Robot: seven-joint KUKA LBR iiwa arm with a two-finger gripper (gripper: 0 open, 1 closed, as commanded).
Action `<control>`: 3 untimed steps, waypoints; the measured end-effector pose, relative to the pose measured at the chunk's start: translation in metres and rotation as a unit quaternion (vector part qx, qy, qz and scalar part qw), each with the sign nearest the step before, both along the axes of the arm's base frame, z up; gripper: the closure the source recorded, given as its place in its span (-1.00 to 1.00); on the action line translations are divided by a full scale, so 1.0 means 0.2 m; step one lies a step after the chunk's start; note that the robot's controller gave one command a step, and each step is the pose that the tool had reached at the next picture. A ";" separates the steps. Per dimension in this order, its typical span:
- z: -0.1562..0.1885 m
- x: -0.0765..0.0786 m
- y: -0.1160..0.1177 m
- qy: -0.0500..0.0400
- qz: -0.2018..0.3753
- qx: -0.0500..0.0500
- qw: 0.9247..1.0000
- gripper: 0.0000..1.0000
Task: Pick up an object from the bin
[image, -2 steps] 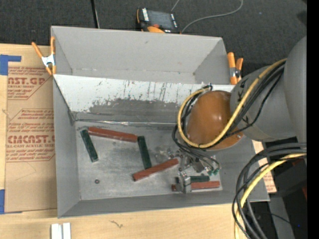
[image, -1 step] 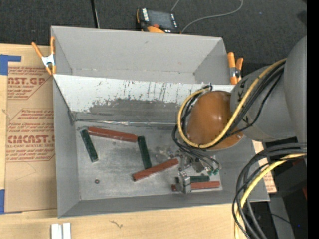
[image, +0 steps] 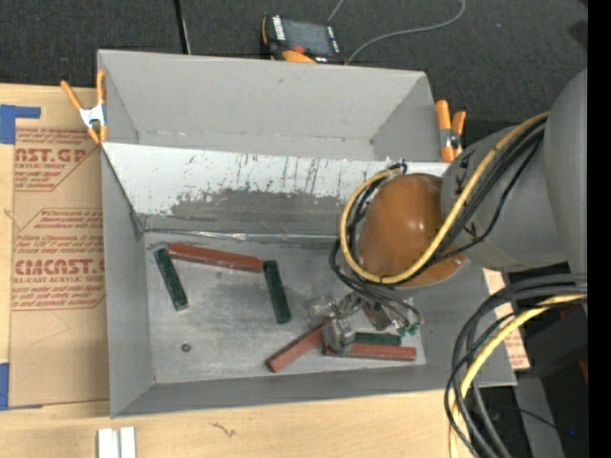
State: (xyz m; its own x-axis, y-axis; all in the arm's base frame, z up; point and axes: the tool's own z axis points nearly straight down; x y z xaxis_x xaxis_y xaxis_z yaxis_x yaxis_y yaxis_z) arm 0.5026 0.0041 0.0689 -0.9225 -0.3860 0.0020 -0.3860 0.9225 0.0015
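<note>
One slanted red-brown stick ends under the metal gripper fingers.

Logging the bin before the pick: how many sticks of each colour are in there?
Red-brown sticks: 3
Dark green sticks: 2, plus a green piece half hidden by the gripper, possibly a third
Total: 5, possibly 6
</note>
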 end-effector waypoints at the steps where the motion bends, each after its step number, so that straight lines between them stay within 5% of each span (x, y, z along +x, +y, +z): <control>1: 0.24 0.01 0.00 -0.004 0.000 0.000 1.000 1.00; 2: 0.34 0.01 0.01 -0.003 0.000 0.000 1.000 1.00; 3: 0.67 0.02 0.01 -0.005 0.000 0.000 1.000 1.00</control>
